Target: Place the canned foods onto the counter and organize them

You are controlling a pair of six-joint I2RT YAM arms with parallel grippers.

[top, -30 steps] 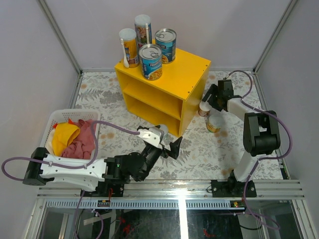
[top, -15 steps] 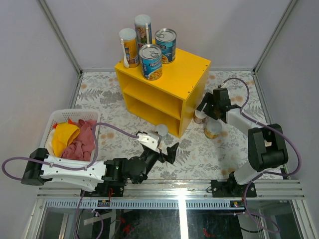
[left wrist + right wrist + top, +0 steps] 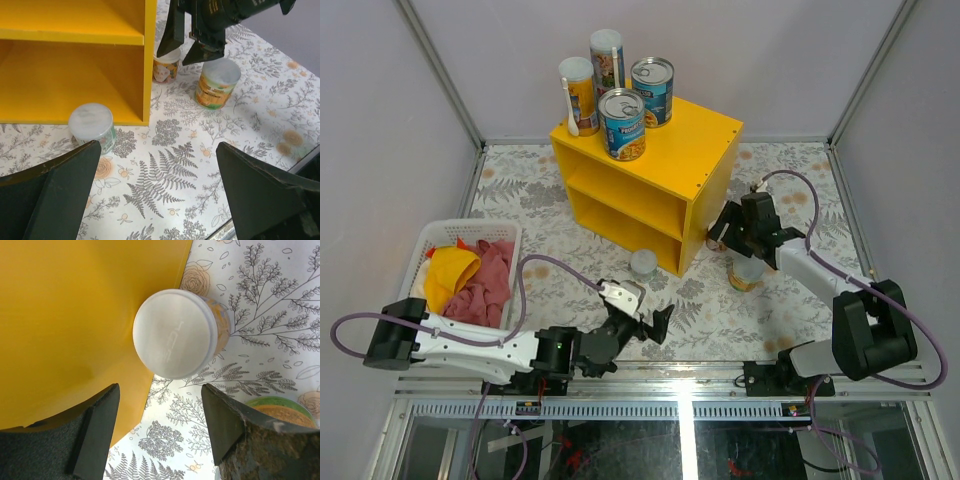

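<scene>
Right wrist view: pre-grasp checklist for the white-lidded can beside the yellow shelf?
1. Right tool open: ok.
2. White-lidded can upright, lined up with the gap: ok.
3. Can between the fingers: not ok, it lies beyond the tips.
4. Room for a finger on the yellow shelf side: cannot tell, can sits very close.
5. Orange-labelled can clear of the other finger: cannot tell, close.
6. Bare space on shelf top: ok.

Two steel cans, two tall tubes and three short cans are counted, seven in all. One counter is seen, with two open compartments. One basket is seen; the cloths heaped in it cannot be counted apart.
</scene>
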